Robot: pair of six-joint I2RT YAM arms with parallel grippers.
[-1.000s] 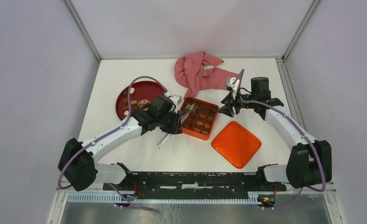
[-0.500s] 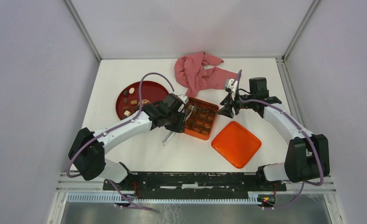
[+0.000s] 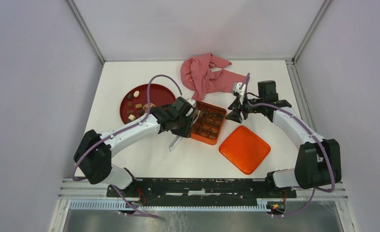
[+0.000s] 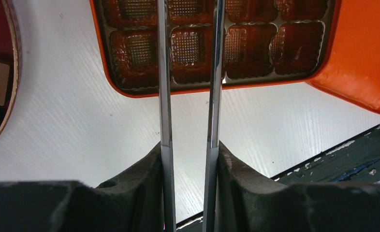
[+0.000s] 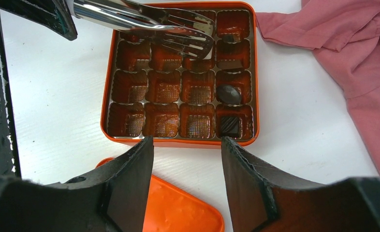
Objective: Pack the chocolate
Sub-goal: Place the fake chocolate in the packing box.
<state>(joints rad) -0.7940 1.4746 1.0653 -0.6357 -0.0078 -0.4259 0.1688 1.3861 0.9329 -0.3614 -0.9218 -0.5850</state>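
Note:
My left gripper (image 3: 184,126) is shut on metal tongs (image 4: 164,96), one arm against each finger. The tongs' forked tips (image 5: 178,29) hover over the far-left cells of the orange gridded tin (image 5: 178,141); I cannot tell whether a piece sits between them. Chocolate lies in the tin's far row: a dark oval piece (image 5: 228,94) and a dark square one (image 5: 230,124). More chocolate pieces (image 3: 138,106) rest on the dark-red plate (image 3: 156,93). My right gripper (image 3: 236,113) is open and empty, just off the tin's right side.
The tin's orange lid (image 3: 244,149) lies flat to the near right of the tin. A crumpled pink cloth (image 3: 205,75) sits at the back of the table, close to the right arm. White walls enclose the table.
The left arm has shifted slightly to the right, keeping the tongs over the tin. The right gripper has hardly moved.

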